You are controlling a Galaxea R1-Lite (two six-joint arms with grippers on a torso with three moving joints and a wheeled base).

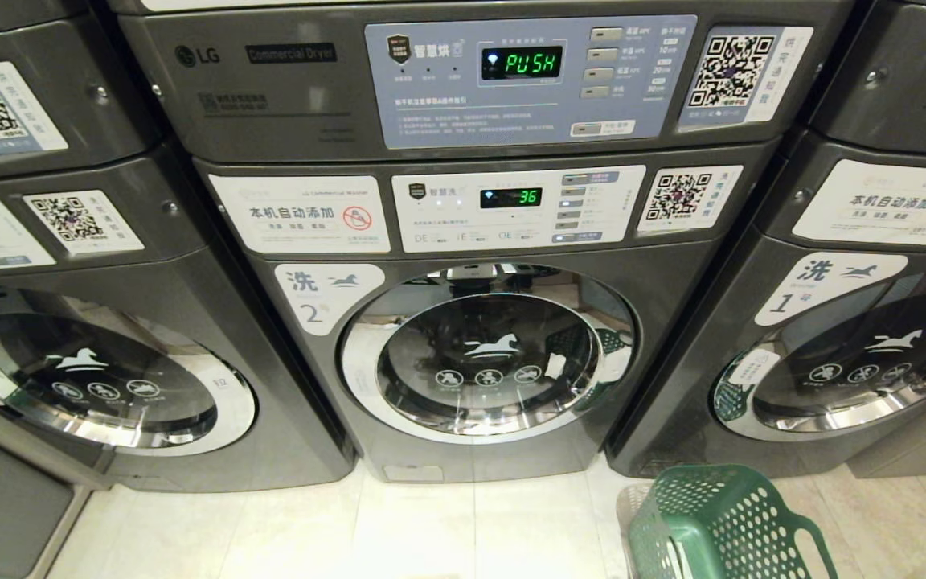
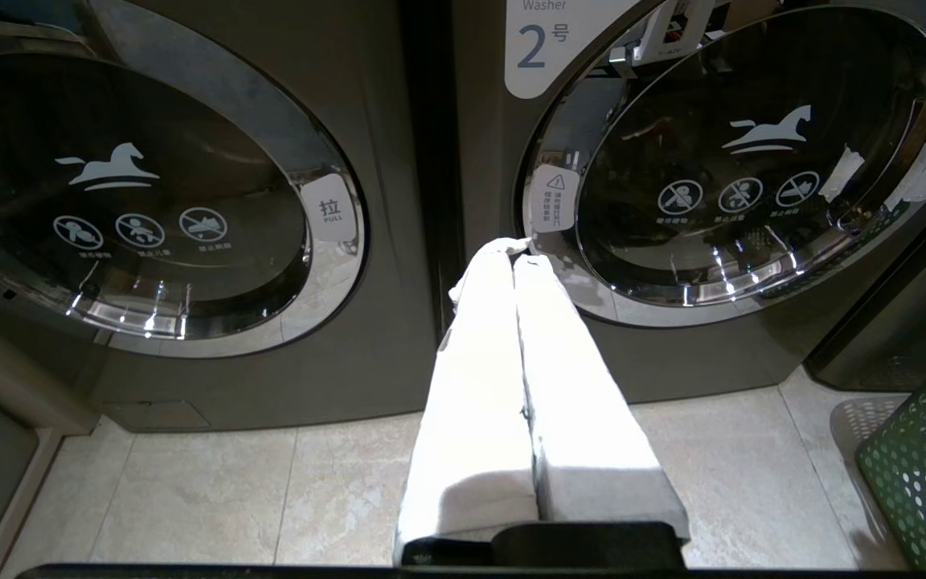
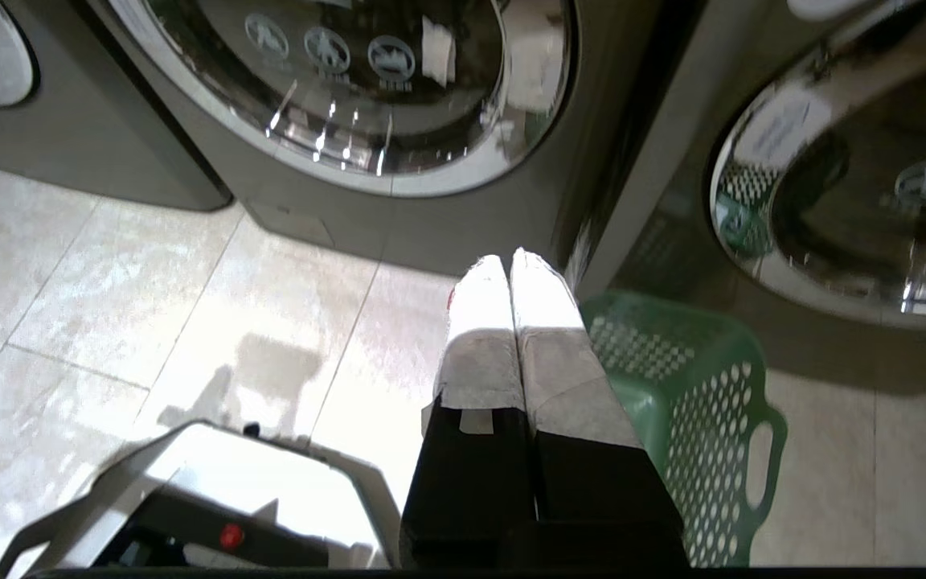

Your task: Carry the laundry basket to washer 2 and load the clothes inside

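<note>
Basket (image 1: 720,523): stood on the floor (image 1: 431,523), just right of washer 2 (image 1: 487,354).
Clothes: none seen.
Washer 2 door: shut.
Left gripper (image 2: 521,251): closed, empty, low before washer 2.
Right gripper (image 3: 510,261): closed, empty, above the basket's near edge.
Step advice: open the door fully first, keeping the basket clear of its swing.
Room: pale tiles; stacked grey machines, washer 1 (image 1: 841,354) at right.

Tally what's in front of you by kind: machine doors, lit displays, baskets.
Round glass doors: 3, washer 2, washer 1, an unnumbered one on the left
Lit green displays: 2, "PUSH", "36"
The laundry basket: 1
Total: 6
</note>
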